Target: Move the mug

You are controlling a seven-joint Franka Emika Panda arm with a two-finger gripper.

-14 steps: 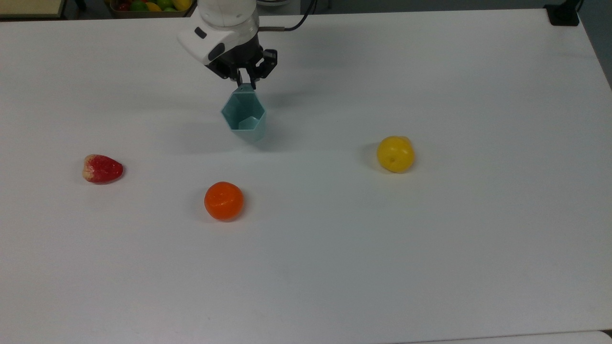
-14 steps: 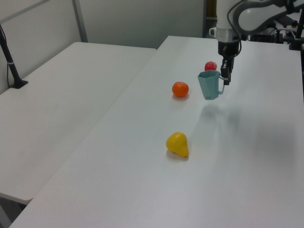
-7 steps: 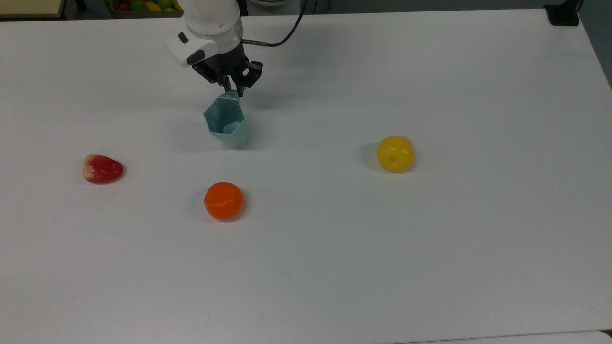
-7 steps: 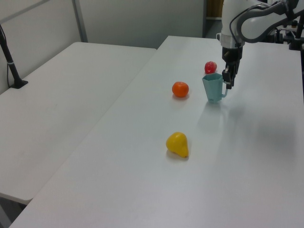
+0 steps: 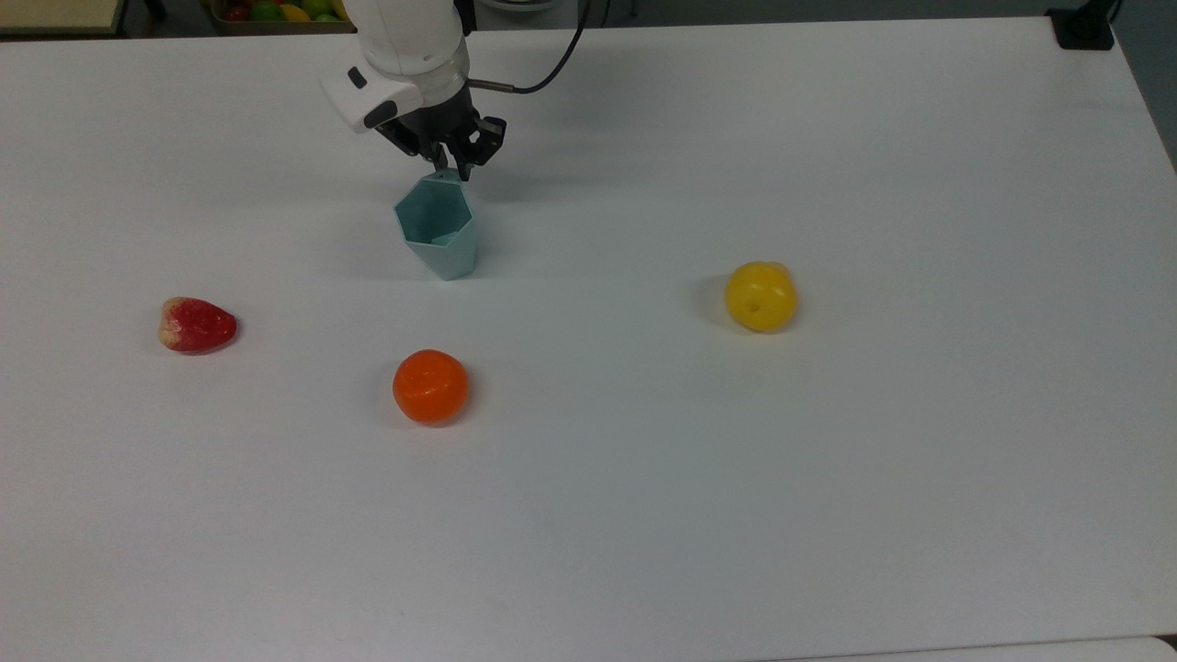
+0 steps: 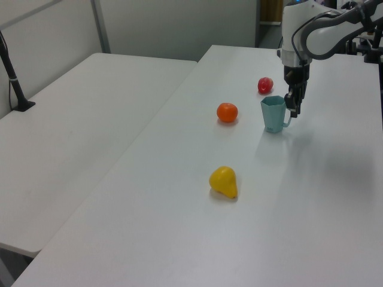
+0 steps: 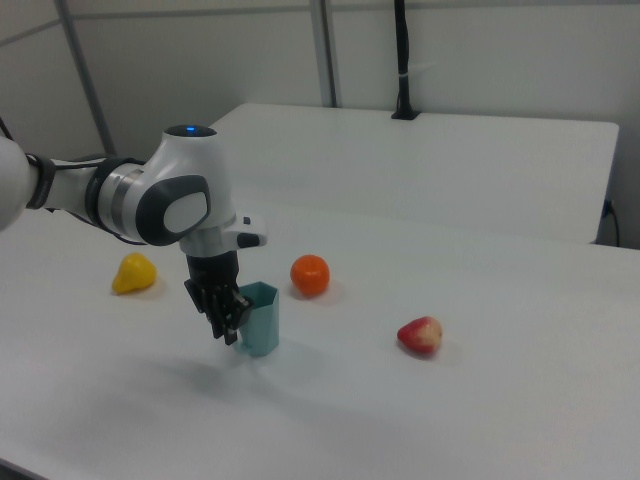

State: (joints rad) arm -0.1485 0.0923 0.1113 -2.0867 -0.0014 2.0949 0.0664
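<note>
The pale teal faceted mug (image 5: 436, 226) stands upright near the back of the white table (image 5: 644, 478), its base at the tabletop. My gripper (image 5: 448, 171) is shut on the mug's handle at the mug's far side in the top view. In the left view the gripper (image 6: 294, 111) holds the handle at the right of the mug (image 6: 273, 113). In the right view the gripper (image 7: 231, 330) is at the left of the mug (image 7: 261, 318). The handle is mostly hidden by the fingers.
A red strawberry-like fruit (image 5: 197, 325) lies at the top view's left, an orange (image 5: 430, 386) in front of the mug, a yellow fruit (image 5: 759, 296) to the top view's right. A bin of fruit (image 5: 285, 11) sits beyond the far edge. A second table (image 6: 78, 119) adjoins.
The gripper carried the mug toward the top view's left and lowered it; the mug went from hanging tilted above the table to upright at the surface.
</note>
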